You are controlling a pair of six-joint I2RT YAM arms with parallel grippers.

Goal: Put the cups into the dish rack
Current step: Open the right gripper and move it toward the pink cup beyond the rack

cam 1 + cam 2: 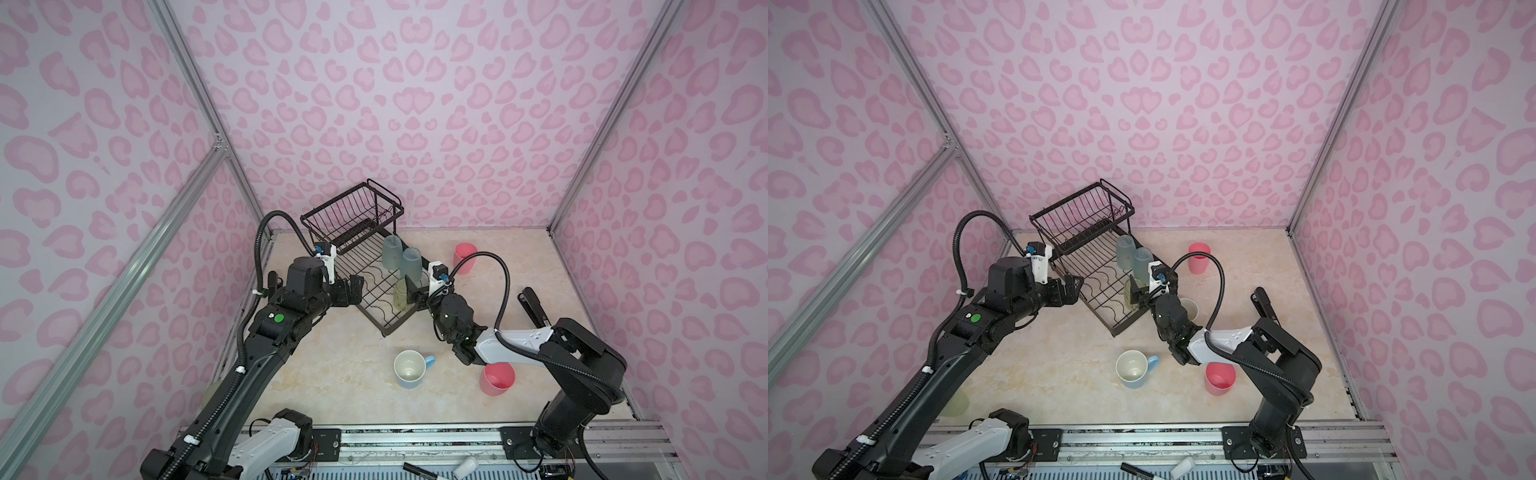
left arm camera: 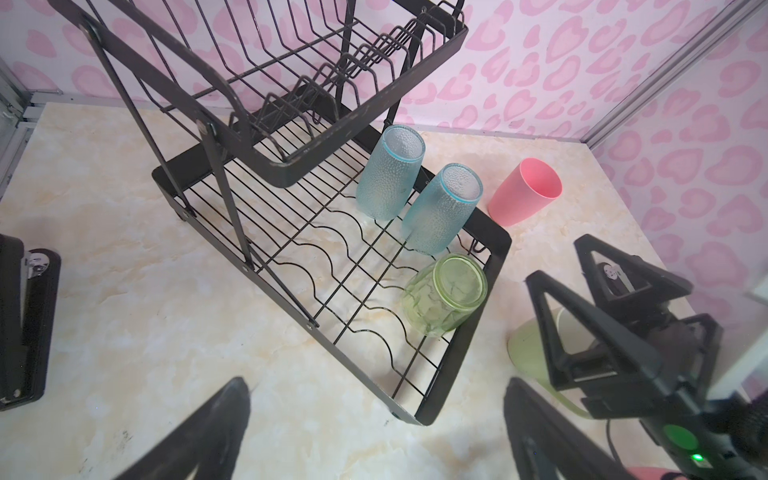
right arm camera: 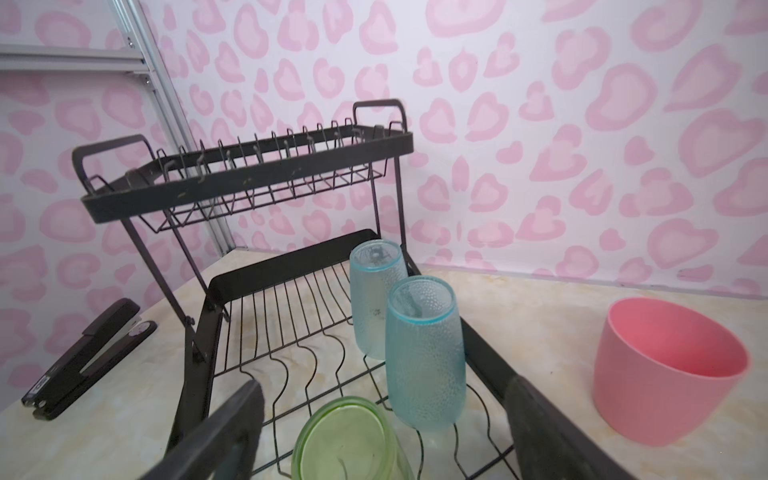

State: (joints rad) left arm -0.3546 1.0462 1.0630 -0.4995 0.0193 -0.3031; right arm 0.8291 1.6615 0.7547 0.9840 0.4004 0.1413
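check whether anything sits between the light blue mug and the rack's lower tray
Nothing visible does: only bare tabletop lies between the light-blue mug and the near corner of the dish rack's lower tray.

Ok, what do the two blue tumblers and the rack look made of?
Blue tumblers: translucent with a pebbled, frosted surface; glass or hard plastic, cannot tell which. Dish rack: thin black wires and flat matte bands, scuffed pale at edges; likely coated metal.
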